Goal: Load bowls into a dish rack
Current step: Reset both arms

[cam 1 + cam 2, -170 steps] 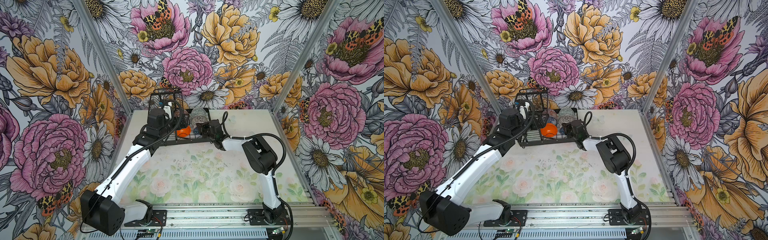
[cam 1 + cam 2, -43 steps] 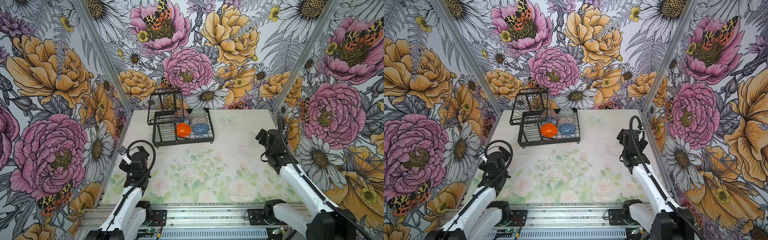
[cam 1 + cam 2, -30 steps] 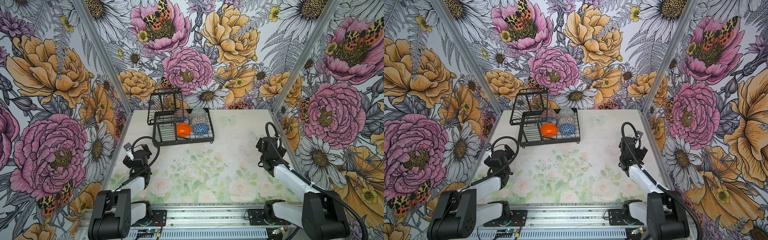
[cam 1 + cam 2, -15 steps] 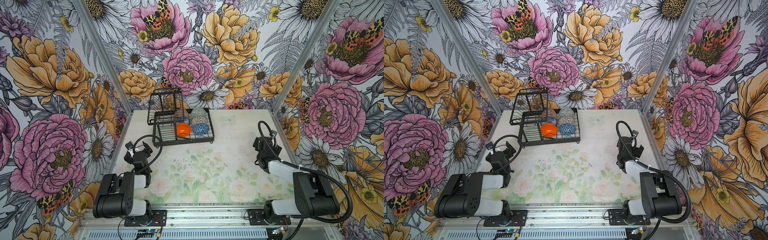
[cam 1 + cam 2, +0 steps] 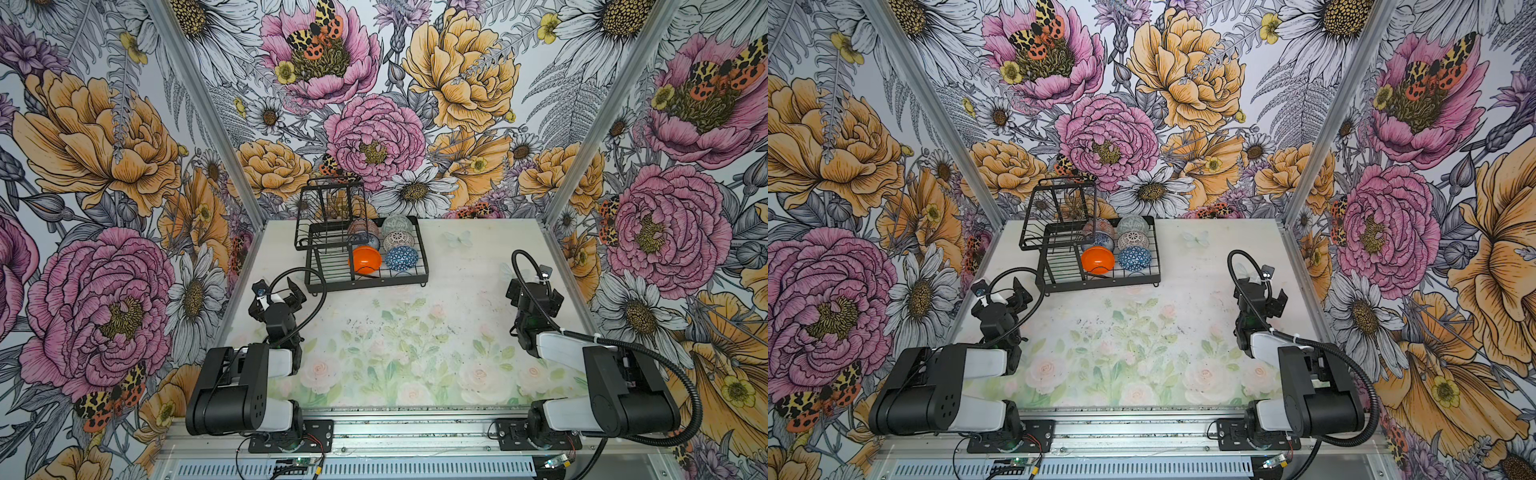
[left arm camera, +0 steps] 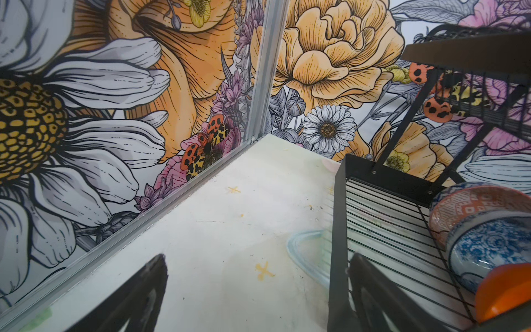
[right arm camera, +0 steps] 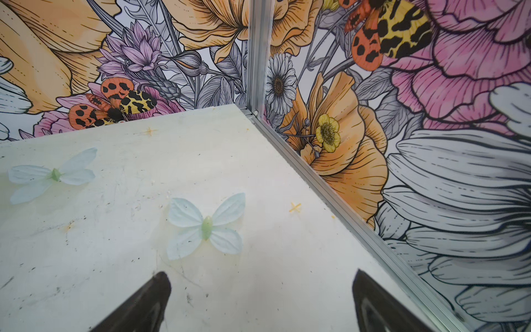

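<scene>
The black wire dish rack (image 5: 374,283) (image 5: 1100,286) stands at the back left of the table. In it lie six bowls: plain orange (image 5: 365,259), dark blue geometric (image 5: 401,257), black-white lattice (image 5: 398,240), pale green-grey (image 5: 397,224), orange-white (image 5: 362,226) and blue-white floral (image 5: 365,240). My left gripper (image 5: 279,291) (image 6: 258,258) is open and empty, just off the rack's near left corner (image 6: 339,230). My right gripper (image 5: 534,293) (image 7: 261,274) is open and empty by the right wall, far from the rack.
The rack's raised basket tier (image 5: 330,208) rises at its left end. Flowered walls close in the table on three sides, with metal corner posts (image 6: 264,72) (image 7: 255,57). Both arms lie folded low by the front rail (image 5: 415,432).
Both arms remain folded back by the front rail, their grippers still open. The bowls and the rack have not moved.
</scene>
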